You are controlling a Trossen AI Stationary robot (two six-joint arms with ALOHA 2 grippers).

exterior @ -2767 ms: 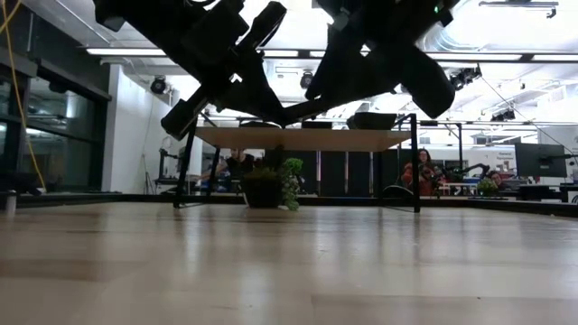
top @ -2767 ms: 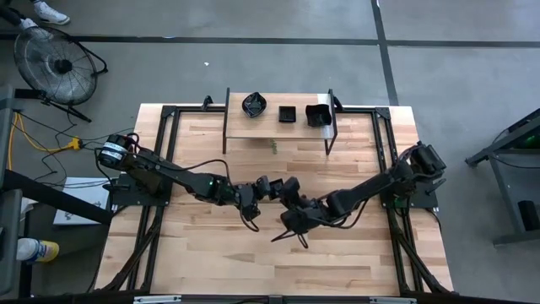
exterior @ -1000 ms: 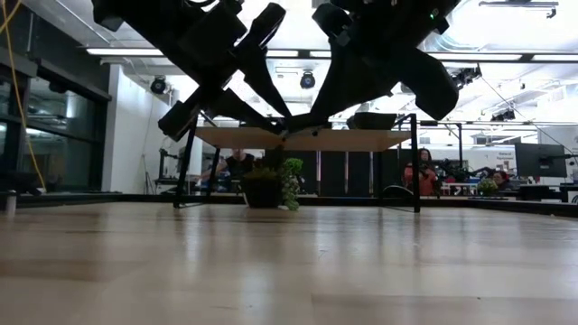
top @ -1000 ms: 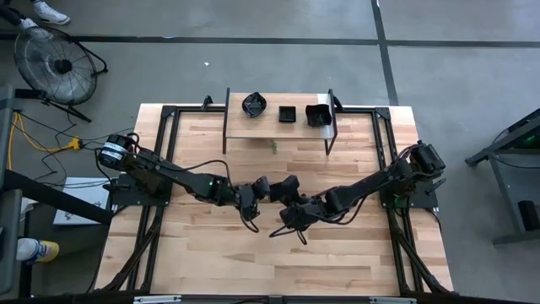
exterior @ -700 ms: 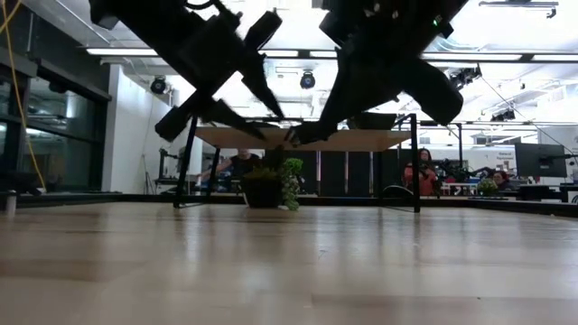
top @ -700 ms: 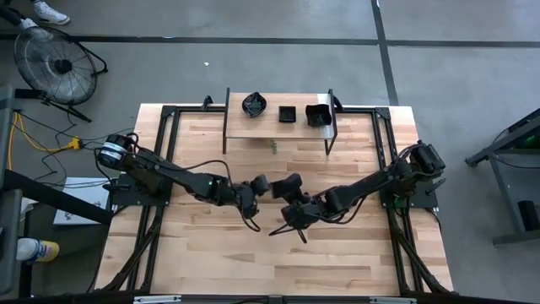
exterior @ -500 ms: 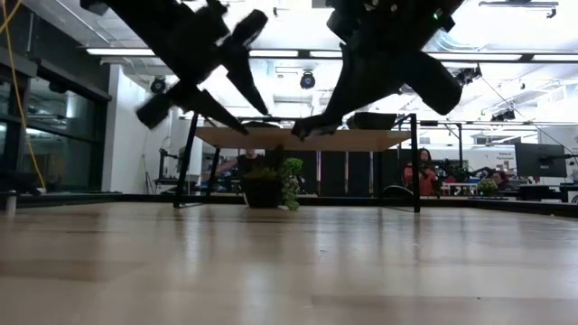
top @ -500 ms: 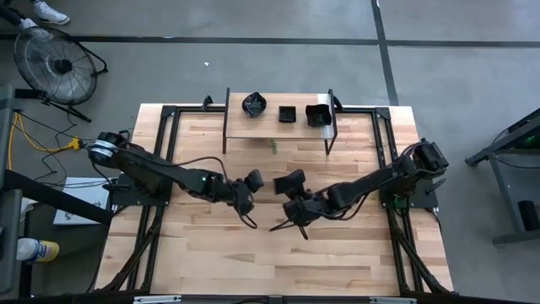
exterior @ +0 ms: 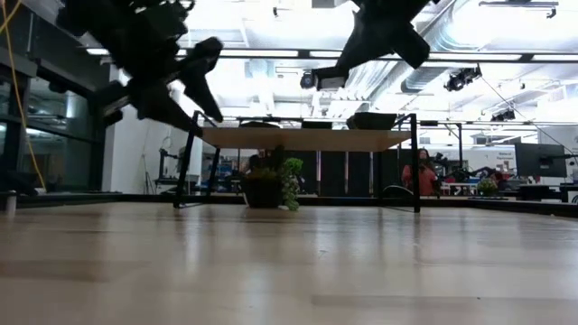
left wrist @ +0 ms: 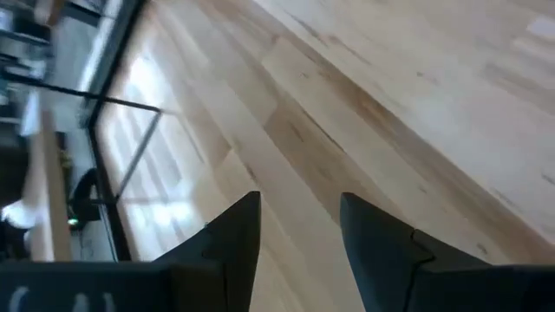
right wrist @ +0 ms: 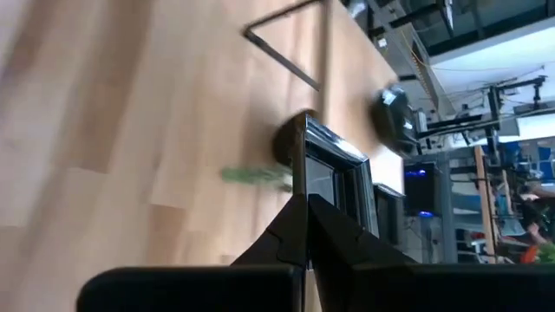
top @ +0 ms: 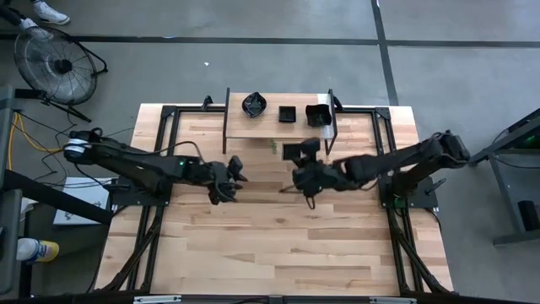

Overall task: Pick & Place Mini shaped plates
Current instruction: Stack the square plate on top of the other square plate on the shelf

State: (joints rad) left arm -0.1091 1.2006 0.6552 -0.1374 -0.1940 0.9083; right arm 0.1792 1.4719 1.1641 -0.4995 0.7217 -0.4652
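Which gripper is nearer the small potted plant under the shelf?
Right. The right gripper, shut on a plate, sits just beside the plant; the left gripper is farther away.

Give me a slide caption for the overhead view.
Right pincer carries a mini plate toward the shelf; left pincer open, empty.

You see the left gripper (exterior: pixel 194 86) hanging empty above the table (exterior: pixel 289 262), and the right gripper (exterior: pixel 327 77) pinching a small black plate (exterior: pixel 330 81) high above it.

No text, label, brand or number can be read anywhere — not on arms, table or room.
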